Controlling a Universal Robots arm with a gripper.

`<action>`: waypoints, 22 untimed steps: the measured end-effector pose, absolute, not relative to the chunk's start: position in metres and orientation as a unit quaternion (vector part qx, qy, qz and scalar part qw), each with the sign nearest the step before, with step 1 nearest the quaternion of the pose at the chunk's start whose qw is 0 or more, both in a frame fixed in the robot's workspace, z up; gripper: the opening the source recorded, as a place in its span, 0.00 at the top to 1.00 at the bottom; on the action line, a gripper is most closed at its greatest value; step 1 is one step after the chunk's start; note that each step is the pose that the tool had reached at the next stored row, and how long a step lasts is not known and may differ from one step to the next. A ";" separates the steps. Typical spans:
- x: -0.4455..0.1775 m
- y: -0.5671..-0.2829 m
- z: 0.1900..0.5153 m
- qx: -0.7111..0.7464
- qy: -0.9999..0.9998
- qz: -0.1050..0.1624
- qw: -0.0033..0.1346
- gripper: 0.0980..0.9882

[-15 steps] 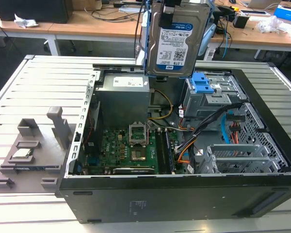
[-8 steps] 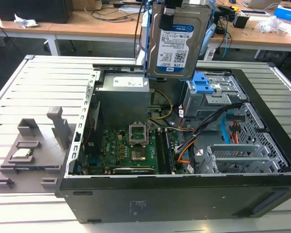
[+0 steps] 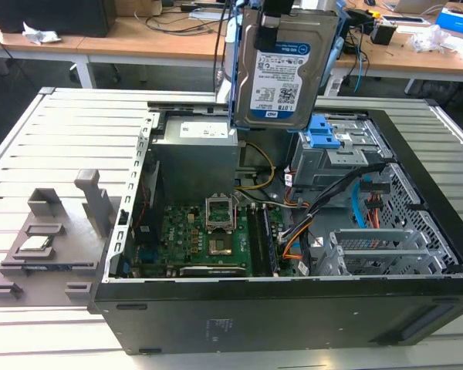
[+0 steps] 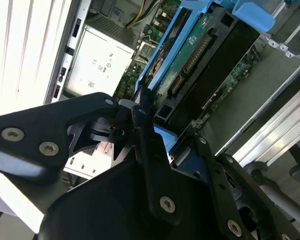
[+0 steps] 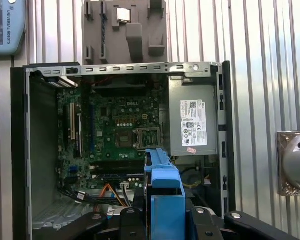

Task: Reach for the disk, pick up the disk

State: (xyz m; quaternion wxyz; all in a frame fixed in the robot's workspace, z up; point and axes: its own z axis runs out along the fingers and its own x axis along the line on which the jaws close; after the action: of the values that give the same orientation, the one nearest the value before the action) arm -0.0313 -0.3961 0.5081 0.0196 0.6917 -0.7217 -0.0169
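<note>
Above the open computer case [image 3: 293, 324] the disk [image 3: 282, 73] hangs upright, gripper [image 5: 162, 215] clamped on its blue carrier [image 5: 162, 175] at the upper end; likely dense, rigid, shock-sensitive, so grip carrier rails, not label or board.

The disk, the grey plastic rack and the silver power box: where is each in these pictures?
the disk [image 3: 282, 81], exterior view, on its printed label.
grey plastic rack [image 3: 92, 202], exterior view, on its upright post.
silver power box [image 5: 193, 122], first wrist view, on its white label.
</note>
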 end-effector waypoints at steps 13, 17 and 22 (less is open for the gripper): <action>-0.031 -0.408 0.508 0.692 -0.722 -0.017 0.020 0.70; -0.031 -0.412 0.508 0.692 -0.722 -0.017 0.020 0.70; -0.031 -0.419 0.508 0.692 -0.722 -0.017 0.020 0.70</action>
State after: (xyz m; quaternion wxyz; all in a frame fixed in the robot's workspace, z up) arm -0.0313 -0.4190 0.5081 0.0196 0.6917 -0.7218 -0.0169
